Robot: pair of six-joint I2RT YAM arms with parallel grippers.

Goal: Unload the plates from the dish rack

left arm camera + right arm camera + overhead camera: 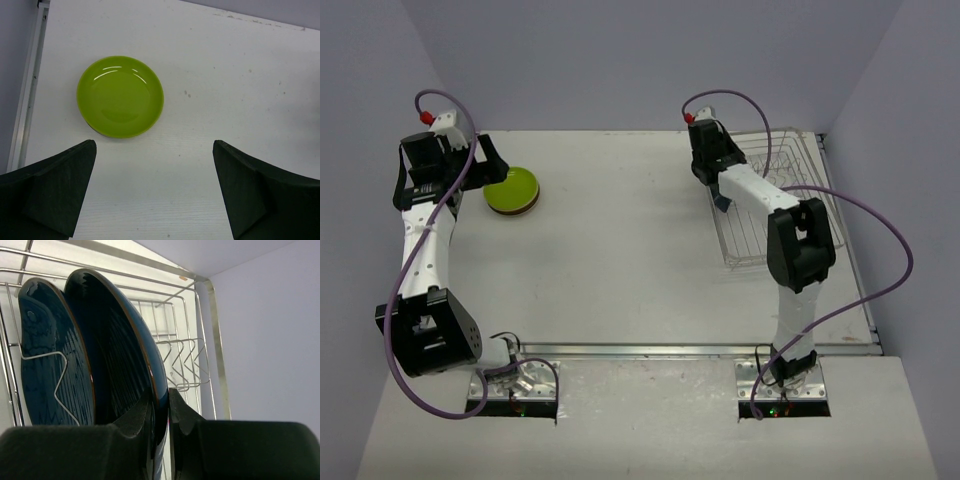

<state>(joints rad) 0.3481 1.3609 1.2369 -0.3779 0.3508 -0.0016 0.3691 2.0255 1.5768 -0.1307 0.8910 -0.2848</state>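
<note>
Right wrist view showed the right gripper [162,402] pinched on the rim of a dark blue plate [120,355] upright in the dish rack [216,345]; likely rigid, glossy, breakable (so slippery); left gripper [152,150] gaped wide.

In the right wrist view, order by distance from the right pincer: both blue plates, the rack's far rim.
1. The right blue plate, in the right pincer.
2. The left blue plate, beside it.
3. The dish rack's far rim, behind.
</note>
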